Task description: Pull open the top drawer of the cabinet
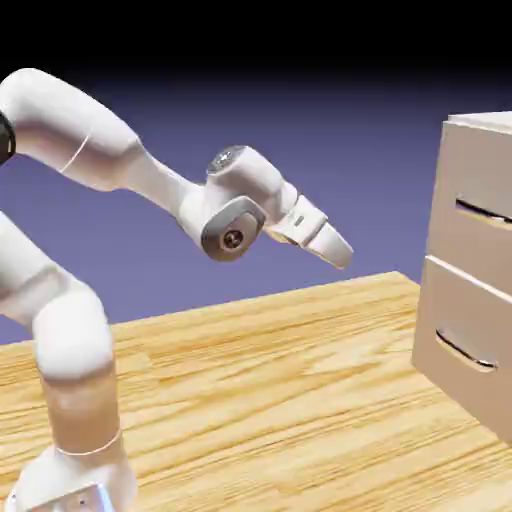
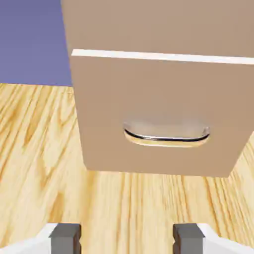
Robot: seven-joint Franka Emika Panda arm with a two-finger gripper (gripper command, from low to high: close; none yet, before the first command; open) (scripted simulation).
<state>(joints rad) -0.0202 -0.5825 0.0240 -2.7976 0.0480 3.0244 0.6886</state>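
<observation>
The beige-tan cabinet (image 1: 478, 140) stands at the exterior view's right edge, with two drawer fronts stacked and level with each other. The top drawer (image 1: 470, 190) carries a curved silver handle (image 1: 482, 211). My gripper (image 1: 340, 250) hangs in the air well to the left of the cabinet, pointing toward it and slightly down, touching nothing. In the hand view the grey fingertips (image 2: 66, 238) stand wide apart; the gripper (image 2: 127, 239) is open and empty. That view shows only a strip of the top drawer (image 2: 163, 25); its handle is out of frame.
The lower drawer (image 2: 158, 109) with its own silver handle (image 2: 166, 136) fills the middle of the hand view. The wooden table (image 1: 260, 390) stretches between the arm's base and the cabinet.
</observation>
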